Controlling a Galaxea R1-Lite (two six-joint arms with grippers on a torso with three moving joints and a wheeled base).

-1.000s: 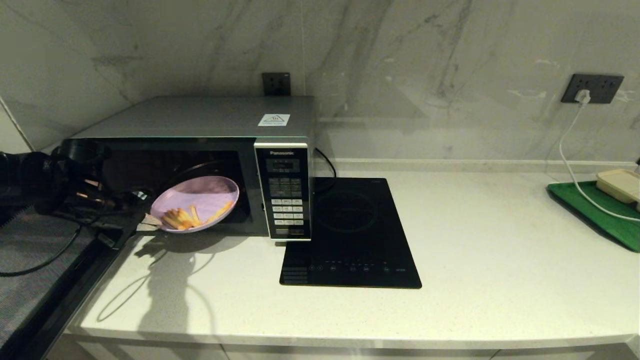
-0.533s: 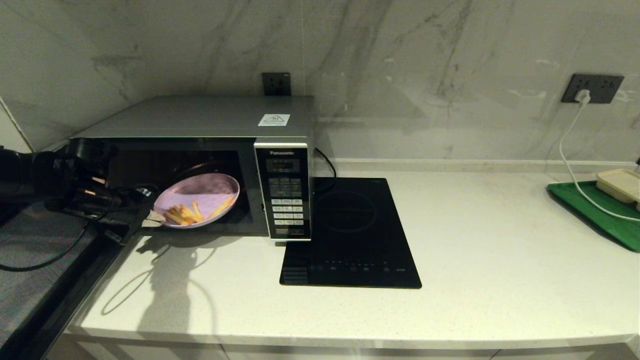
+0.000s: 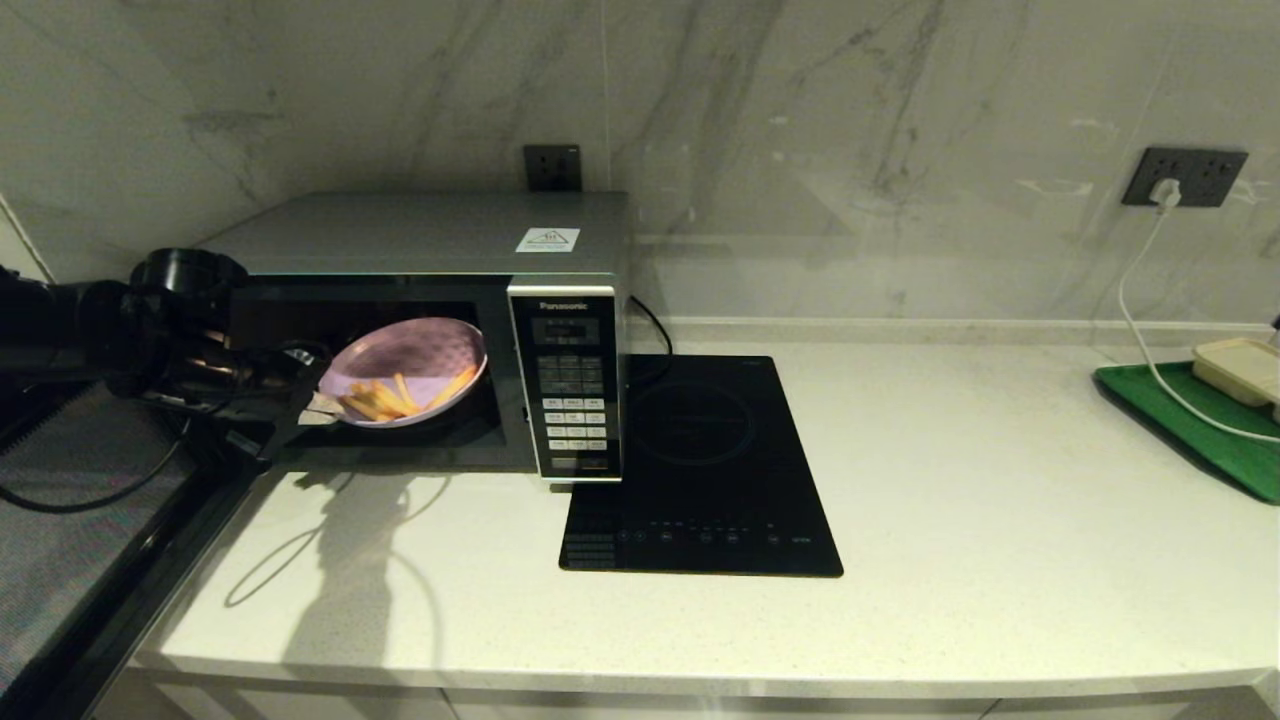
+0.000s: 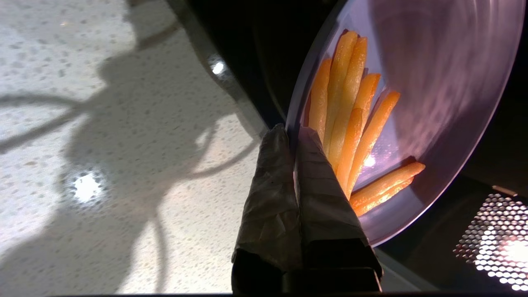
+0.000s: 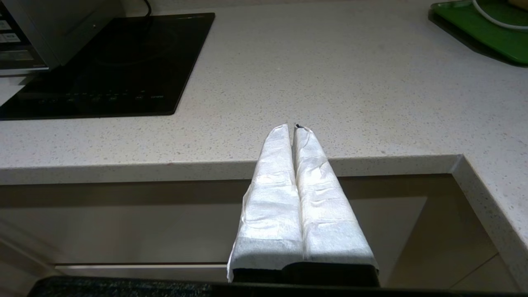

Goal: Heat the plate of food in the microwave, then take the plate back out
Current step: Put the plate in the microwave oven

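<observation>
Lilac plate [image 3: 415,362] (orange-yellow fries), silver microwave [image 3: 420,240], black hob [image 3: 700,470], green tray [image 3: 1200,430].

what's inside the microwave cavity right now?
The lilac plate of fries is partly inside the open microwave, held by its rim in the left pincer. The cavity floor beneath is dark; whether the plate touches it cannot be seen. The right pincer is parked off the counter.

Marble wall [image 3: 900,120], speckled white countertop [image 3: 950,480]
</observation>
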